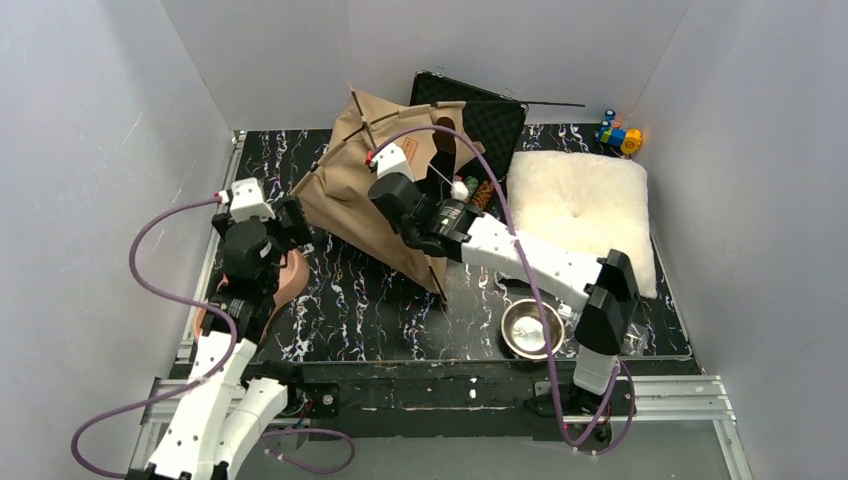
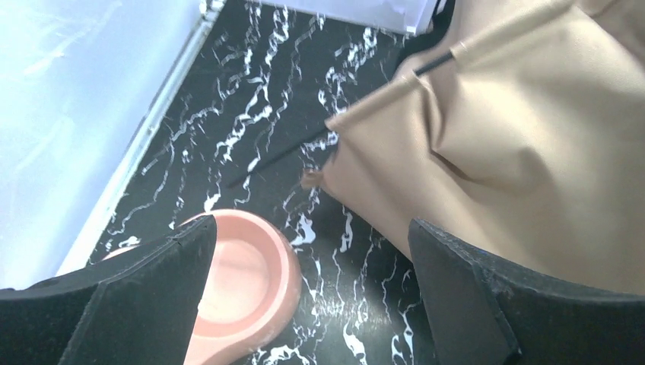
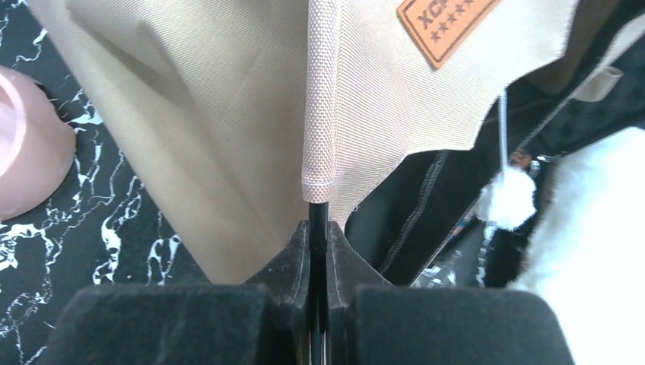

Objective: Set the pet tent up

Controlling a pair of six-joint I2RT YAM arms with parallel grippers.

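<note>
**Pet tent** (image 1: 365, 195), judged about half-raised. The canvas slumps in folds at the rear centre of the worktop (image 1: 400, 310), and its frame is not yet sprung taut. The right claw (image 3: 318, 236) pinches a black pole (image 3: 318, 209) just below its fabric sleeve. The left claw (image 2: 310, 243) hangs spread beside the tent's corner. Count: one tent, one white cushion (image 1: 580, 210), one pink bowl (image 2: 243, 281), one metal bowl (image 1: 531, 327).

The tan canvas pet tent (image 1: 360, 200) sits crumpled, leaning, mid-back on the marbled table (image 1: 380, 300), black poles (image 1: 360, 108) jutting above.
</note>
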